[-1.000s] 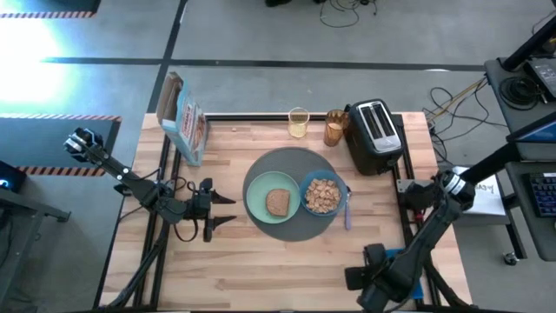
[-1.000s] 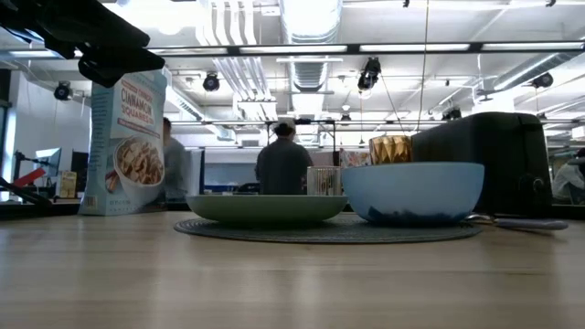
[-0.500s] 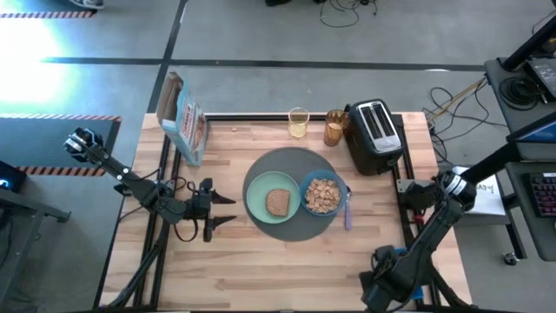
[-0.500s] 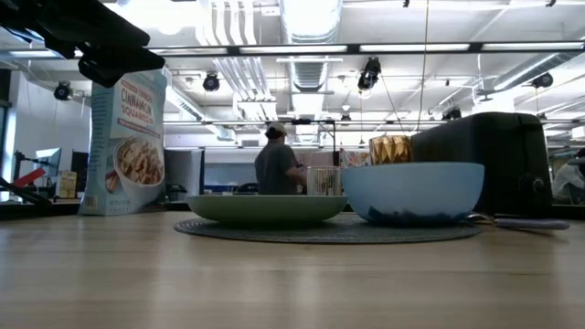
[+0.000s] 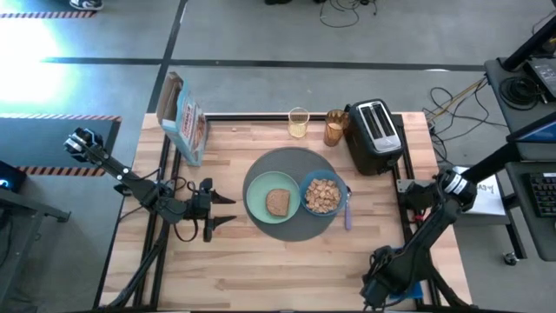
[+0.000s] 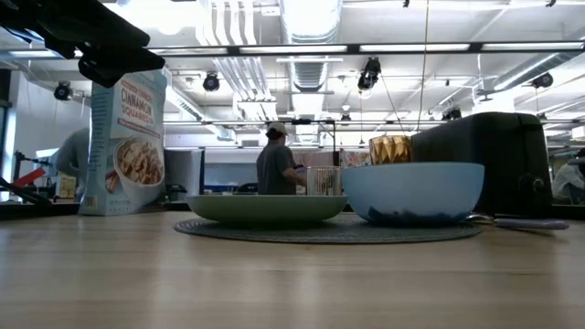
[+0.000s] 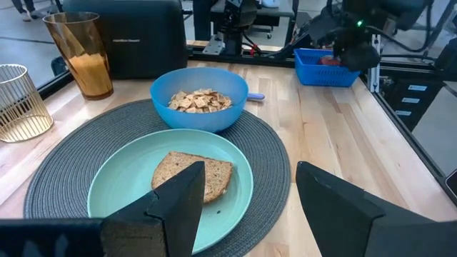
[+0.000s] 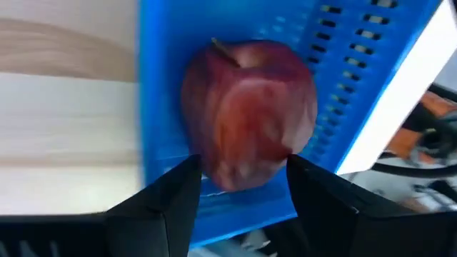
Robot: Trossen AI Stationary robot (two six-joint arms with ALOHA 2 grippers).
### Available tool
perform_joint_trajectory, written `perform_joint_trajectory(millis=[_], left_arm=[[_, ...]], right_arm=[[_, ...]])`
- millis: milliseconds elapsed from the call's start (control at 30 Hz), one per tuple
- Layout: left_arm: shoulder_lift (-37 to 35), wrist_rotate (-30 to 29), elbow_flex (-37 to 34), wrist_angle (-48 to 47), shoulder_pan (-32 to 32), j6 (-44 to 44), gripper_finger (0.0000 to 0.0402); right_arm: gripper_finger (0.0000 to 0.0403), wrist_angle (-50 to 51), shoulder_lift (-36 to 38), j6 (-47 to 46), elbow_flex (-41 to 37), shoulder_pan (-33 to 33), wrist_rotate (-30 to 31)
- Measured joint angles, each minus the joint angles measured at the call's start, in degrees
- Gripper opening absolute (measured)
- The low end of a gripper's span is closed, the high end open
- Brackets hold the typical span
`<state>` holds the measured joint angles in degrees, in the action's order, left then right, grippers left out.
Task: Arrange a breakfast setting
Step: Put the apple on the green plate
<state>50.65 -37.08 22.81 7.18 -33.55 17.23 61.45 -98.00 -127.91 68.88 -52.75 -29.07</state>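
- The right claw (image 8: 239,207) hangs over a blue basket (image 8: 371,93) at the tabletop's (image 5: 261,261) near right corner, fingers parted on either side of a red apple (image 8: 246,114); whether they touch it cannot be told.
- The left claw (image 5: 228,211) waits open, empty, just left of the round dark-grey mat (image 5: 291,228).
- On the mat sit the pale green plate (image 5: 258,200) with the toast slice (image 5: 277,202) and the blue bowl (image 5: 323,195) of cereal squares (image 7: 200,101); the amber glass (image 5: 335,128) stands behind.
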Motion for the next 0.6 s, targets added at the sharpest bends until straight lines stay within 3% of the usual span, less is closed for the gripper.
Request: perform_joint_trajectory(millis=[233, 600], left_arm=[[0.0, -0.01, 0.0, -0.07, 0.0, 0.0, 0.0205], [0.0, 0.0, 0.0, -0.04, 0.01, 0.0, 0.0205]], right_arm=[[0.0196, -0.13, 0.07, 6.79, -5.09, 0.02, -6.81], [0.0197, -4.24, 0.33, 10.53, -10.65, 0.35, -6.65]])
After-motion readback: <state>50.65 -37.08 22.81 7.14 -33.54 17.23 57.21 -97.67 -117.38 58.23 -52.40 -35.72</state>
